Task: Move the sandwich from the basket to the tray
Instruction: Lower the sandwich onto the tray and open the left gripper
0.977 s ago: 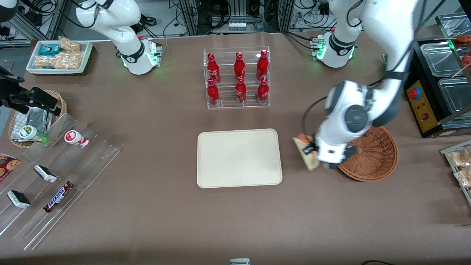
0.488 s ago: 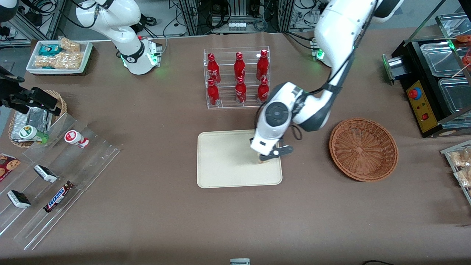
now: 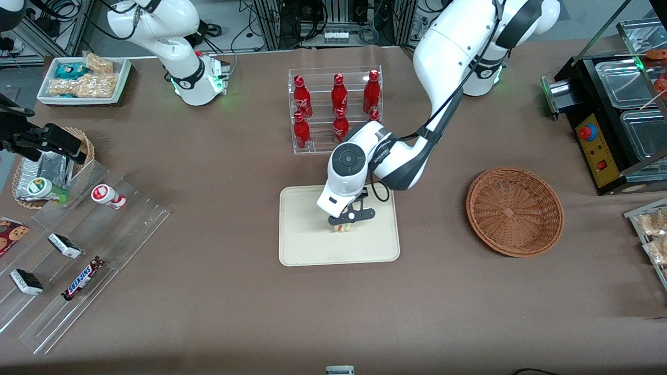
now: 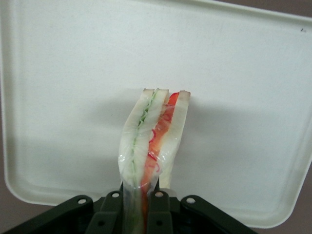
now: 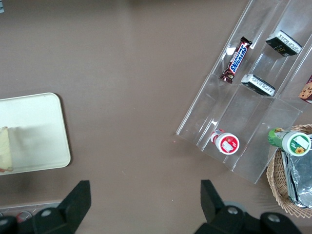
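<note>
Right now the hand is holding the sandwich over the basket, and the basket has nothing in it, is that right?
Not quite. The hand is shut on the sandwich over the tray, not over the basket. The front view shows this, and the left wrist view shows the tray right under the sandwich. The rest stands: the basket has nothing in it.

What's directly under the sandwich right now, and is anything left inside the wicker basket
The tray lies under the sandwich, which the gripper holds on edge over it. Contact between them is hidden. The basket shows only bare weave inside.
</note>
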`<state>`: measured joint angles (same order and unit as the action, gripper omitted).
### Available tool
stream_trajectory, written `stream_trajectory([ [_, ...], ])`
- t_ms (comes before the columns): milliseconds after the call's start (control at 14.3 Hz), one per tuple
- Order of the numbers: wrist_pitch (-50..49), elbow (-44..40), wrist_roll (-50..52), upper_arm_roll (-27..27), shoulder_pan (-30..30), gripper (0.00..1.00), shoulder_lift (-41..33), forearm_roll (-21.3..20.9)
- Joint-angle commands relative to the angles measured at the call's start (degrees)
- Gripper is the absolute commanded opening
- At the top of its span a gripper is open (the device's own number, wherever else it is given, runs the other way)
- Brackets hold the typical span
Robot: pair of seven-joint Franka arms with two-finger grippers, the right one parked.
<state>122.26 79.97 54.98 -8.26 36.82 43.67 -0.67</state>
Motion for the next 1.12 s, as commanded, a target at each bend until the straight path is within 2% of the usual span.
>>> stream_trajectory([
  [0, 2.53, -4.2, 3.29, 0.96, 2.2, 0.07, 3.88, -1.78],
  [279, 4.47, -4.2, 2.94, 1.05, 2.11, 0.1, 4.94, -2.76],
  [349, 5.0, -4.2, 2.94, 1.14, 2.02, 0.23, 5.02, -2.84],
  [419, 5.18, -4.12, 3.37, 1.05, 1.85, 0.71, 4.94, -2.58],
  [488, 5.26, -4.12, 3.38, 1.05, 1.85, 1.0, 4.94, -2.75],
  [698, 4.57, -3.51, 3.55, 1.05, 2.2, 1.0, 3.45, -5.82],
  [907, 1.94, -3.33, 7.32, 1.14, 1.59, 1.0, -0.58, -5.74],
  [1047, -5.15, -3.33, 5.85, 1.14, -0.42, 1.0, -5.15, -5.48],
])
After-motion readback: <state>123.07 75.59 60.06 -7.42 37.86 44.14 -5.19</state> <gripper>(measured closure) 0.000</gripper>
